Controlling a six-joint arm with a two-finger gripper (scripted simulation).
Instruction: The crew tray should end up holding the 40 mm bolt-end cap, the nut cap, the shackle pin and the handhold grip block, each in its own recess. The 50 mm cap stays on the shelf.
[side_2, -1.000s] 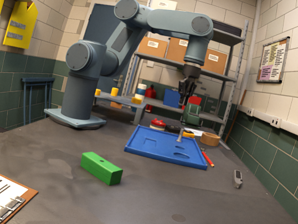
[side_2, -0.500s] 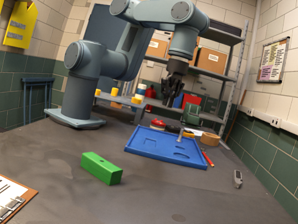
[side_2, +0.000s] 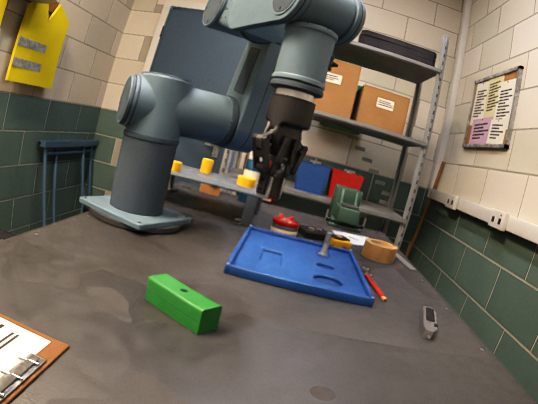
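Note:
The blue crew tray (side_2: 299, 265) lies on the grey bench with a grey shackle pin (side_2: 325, 245) standing in a recess near its far right side, while a square recess and two oval recesses stand empty. Three yellow caps sit on the small shelf behind: a small one (side_2: 176, 166), a taller one (side_2: 206, 165) and a wider one (side_2: 246, 181). The green grip block (side_2: 183, 303) lies on the bench, left of and nearer than the tray. My gripper (side_2: 272, 192) hangs beside the shelf's right end, close to the wide cap, partly open and holding nothing.
The shelf's edge and its leg (side_2: 248, 209) stand right by the gripper. Behind the tray lie a red-topped container (side_2: 285, 223), a tape roll (side_2: 379, 250) and a green vise (side_2: 346, 205). A red pencil (side_2: 375, 286) and a utility knife (side_2: 429, 321) lie right of the tray; a clipboard (side_2: 20, 355) is near left.

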